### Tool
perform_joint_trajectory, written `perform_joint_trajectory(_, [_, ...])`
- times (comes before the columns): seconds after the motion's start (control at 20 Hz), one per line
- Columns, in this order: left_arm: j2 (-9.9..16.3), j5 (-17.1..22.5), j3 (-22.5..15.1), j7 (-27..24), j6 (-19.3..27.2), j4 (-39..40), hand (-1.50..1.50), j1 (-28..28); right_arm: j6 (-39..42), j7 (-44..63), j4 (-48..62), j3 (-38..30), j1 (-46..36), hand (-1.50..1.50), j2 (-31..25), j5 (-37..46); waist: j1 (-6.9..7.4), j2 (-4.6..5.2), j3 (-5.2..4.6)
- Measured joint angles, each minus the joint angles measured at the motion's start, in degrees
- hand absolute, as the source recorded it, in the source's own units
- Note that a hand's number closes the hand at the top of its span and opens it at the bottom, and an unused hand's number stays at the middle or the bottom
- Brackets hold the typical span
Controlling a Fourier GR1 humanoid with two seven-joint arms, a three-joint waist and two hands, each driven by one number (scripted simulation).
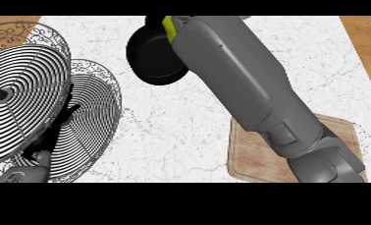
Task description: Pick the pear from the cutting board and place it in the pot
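My right forearm reaches from the lower right up to the black pot point(153, 59) at the counter's upper middle. A sliver of the yellow-green pear point(168, 27) shows at the end of that forearm, over the pot's far rim. Only a dark bit of my right hand point(153, 21) shows beside the pear, curled round it; the forearm hides the rest. The wooden cutting board point(253, 157) lies at the lower right with nothing visible on it, partly under my arm. My left hand point(49, 138) rests open at the lower left.
Two round wire racks point(43, 71) point(98, 116) stand at the left, overlapping my left hand. The white marble counter point(181, 130) spreads between racks, pot and board. Wooden strips show at the top corners.
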Motion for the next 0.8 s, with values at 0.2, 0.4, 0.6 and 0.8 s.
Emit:
perform_joint_trajectory(0.2, [-0.4, -0.4, -0.24, 0.12, 0.15, 0.6, 0.0, -0.96, -5.34, -3.31, 4.9, 1.65, 0.88, -1.5, 0.17, -5.83, 0.73, 0.17, 0.02])
perform_joint_trajectory(0.4, [-0.41, -0.07, -0.43, -0.13, -0.63, 0.89, 0.0, -1.51, -13.0, -7.83, 6.5, 0.68, 1.86, -1.5, 0.23, -11.35, 1.26, 0.33, 0.07])
perform_joint_trajectory(0.6, [-0.6, -0.33, -0.33, -0.24, -0.08, 0.87, 0.0, -1.38, -22.67, -12.57, 6.27, -1.31, 3.7, -1.5, 0.25, -15.28, 1.14, 0.29, 0.07])
perform_joint_trajectory(0.8, [-0.66, -0.39, 0.25, 0.58, 0.75, 0.52, 0.0, -0.43, -30.14, -16.23, 6.04, -3.99, 4.06, -1.5, 0.27, -17.97, 0.07, -0.05, 0.19])
